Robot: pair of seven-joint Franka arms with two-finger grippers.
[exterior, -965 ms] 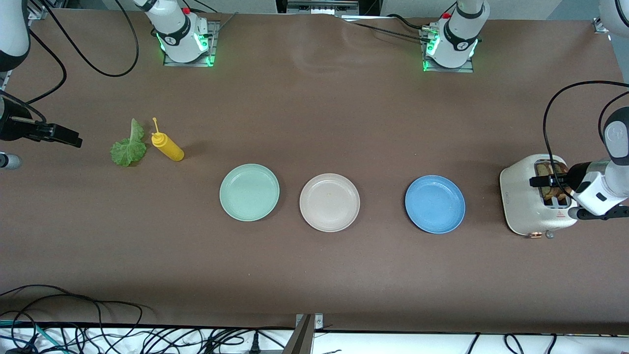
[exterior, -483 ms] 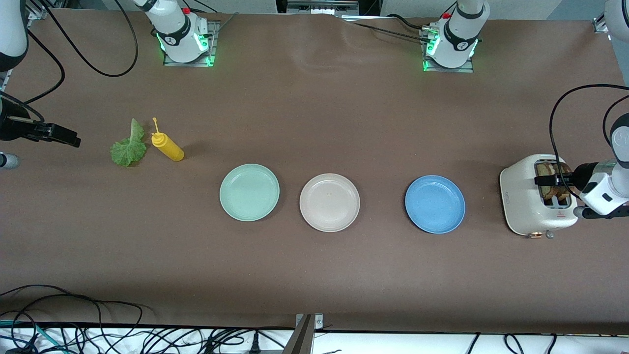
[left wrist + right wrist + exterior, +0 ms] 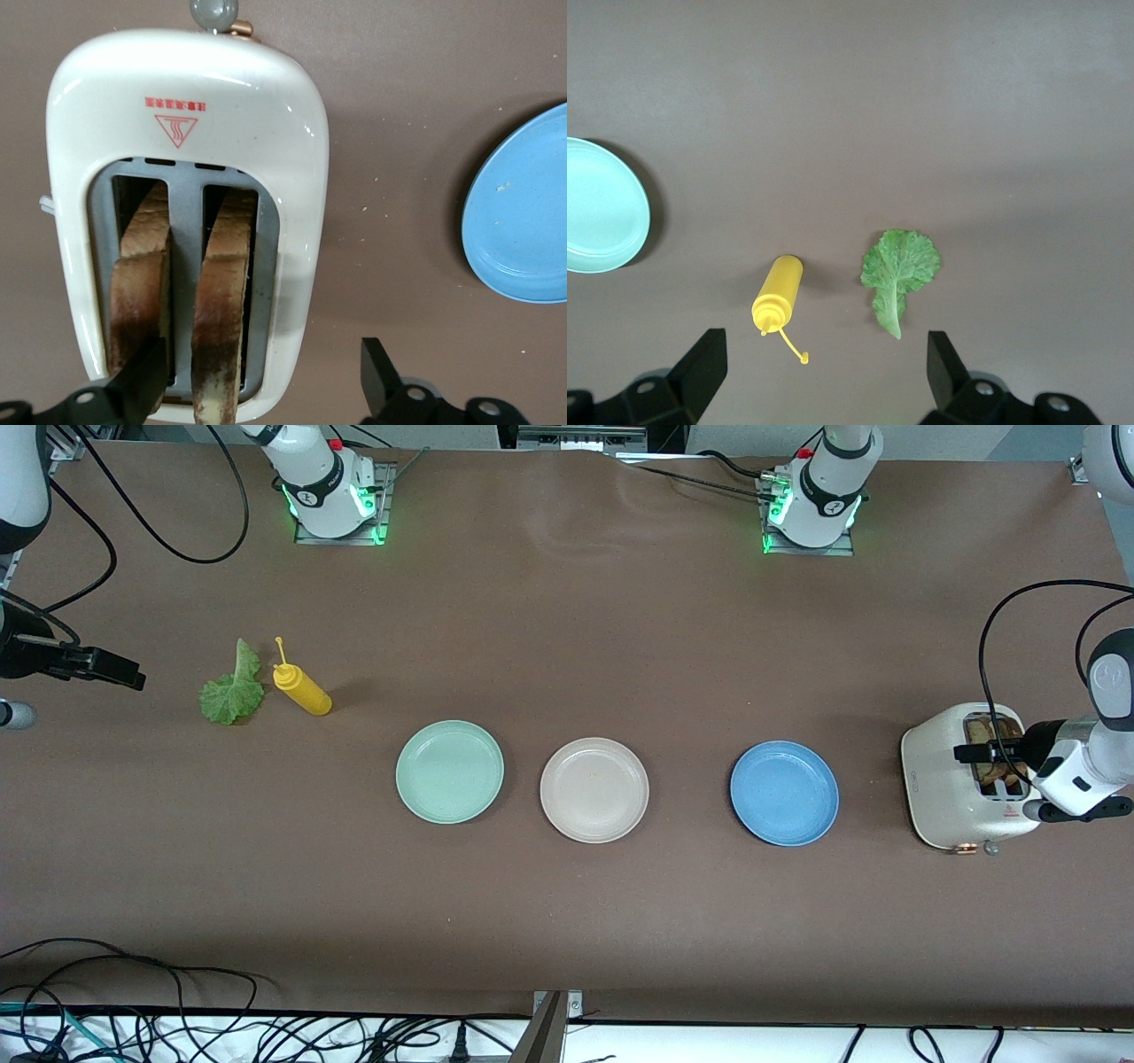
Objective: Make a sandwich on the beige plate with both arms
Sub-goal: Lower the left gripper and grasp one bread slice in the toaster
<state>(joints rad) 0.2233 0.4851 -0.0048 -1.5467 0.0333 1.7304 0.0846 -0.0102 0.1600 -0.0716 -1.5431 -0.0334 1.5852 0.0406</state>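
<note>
**Both grippers spread, bread in toaster, beige plate bare**

The table (image 3: 567,921), covered in brown, carries all items. The left arm (image 3: 1094,762) reaches in at its own end of the table, and the left gripper (image 3: 257,385) hangs over the white toaster (image 3: 943,793), which stands near that end edge. Its fingers (image 3: 146,381) are apart, one just beside the outer bread slice and one over the table outside the toaster body; nothing is clamped. The right arm (image 3: 35,660) waits at the opposite end edge, with the right gripper (image 3: 824,376) in the air over the table near the lettuce and bottle, its fingers spread wide and holding nothing.

Three plates lie in a row across the middle of the table, well apart from its long edges. The beige plate (image 3: 594,789) sits in the centre with nothing on it; the mint green plate (image 3: 449,771) lies toward the right arm's end, the blue plate (image 3: 784,793) toward the left arm's end.

Two slices of bread (image 3: 221,301) stand upright, one in each toaster slot, crusts dark. The yellow squeeze bottle (image 3: 301,688) lies on its side near the right arm's end. The lettuce leaf (image 3: 232,691) lies flat just beside it, closer to that end edge.
</note>
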